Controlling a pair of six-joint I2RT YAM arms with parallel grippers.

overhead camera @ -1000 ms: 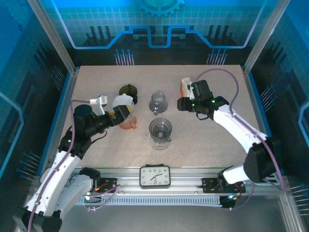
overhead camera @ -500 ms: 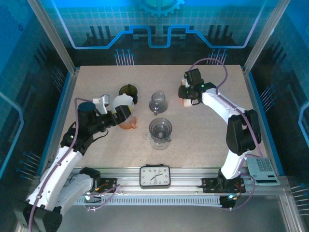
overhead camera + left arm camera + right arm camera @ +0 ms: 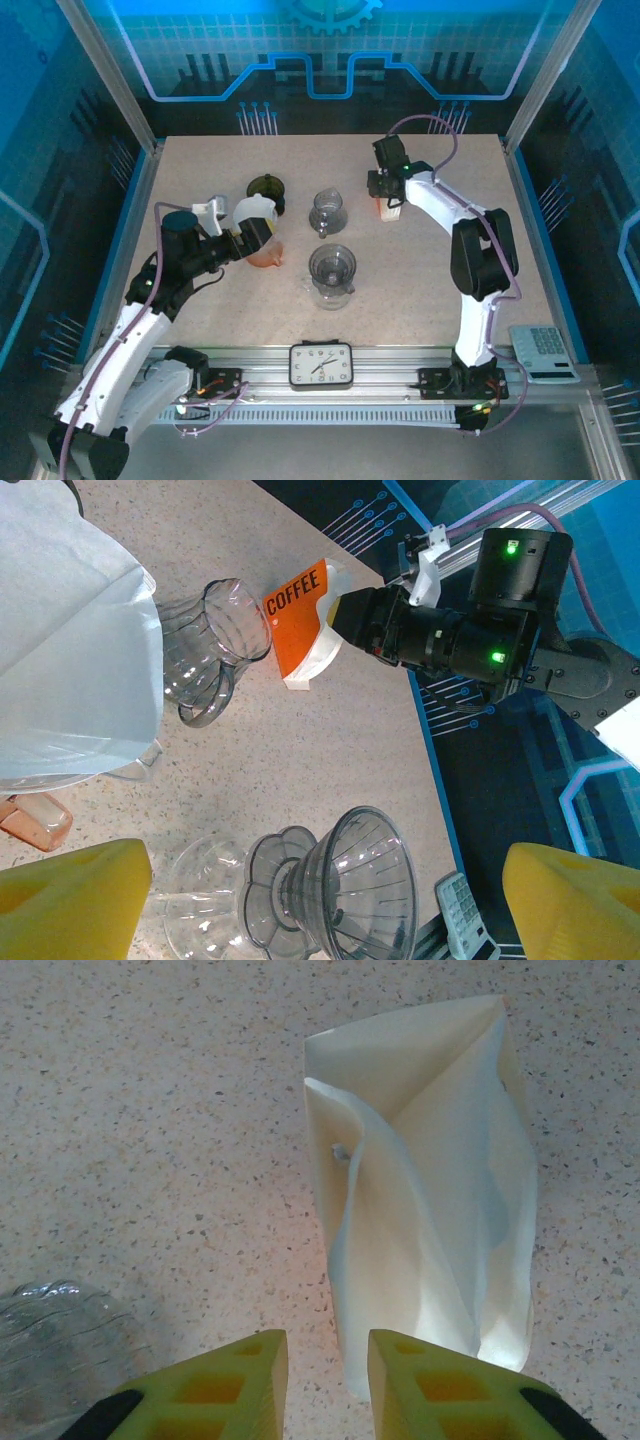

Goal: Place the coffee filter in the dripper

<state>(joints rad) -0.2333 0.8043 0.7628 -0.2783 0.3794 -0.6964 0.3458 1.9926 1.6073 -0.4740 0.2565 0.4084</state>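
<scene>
Right gripper (image 3: 327,1350) has narrowed at the coffee bag (image 3: 430,1190), hold unclear, far from the filter (image 3: 70,650); left gripper (image 3: 325,865) gapes empty beside it

The dripper (image 3: 331,268) is being kept at the middle of the bench (image 3: 420,290), a glass jug (image 3: 327,211) being kept just behind it. A coffee bag (image 3: 300,620) is being kept right of the jug, the coffee filter (image 3: 252,212) left of it.
</scene>
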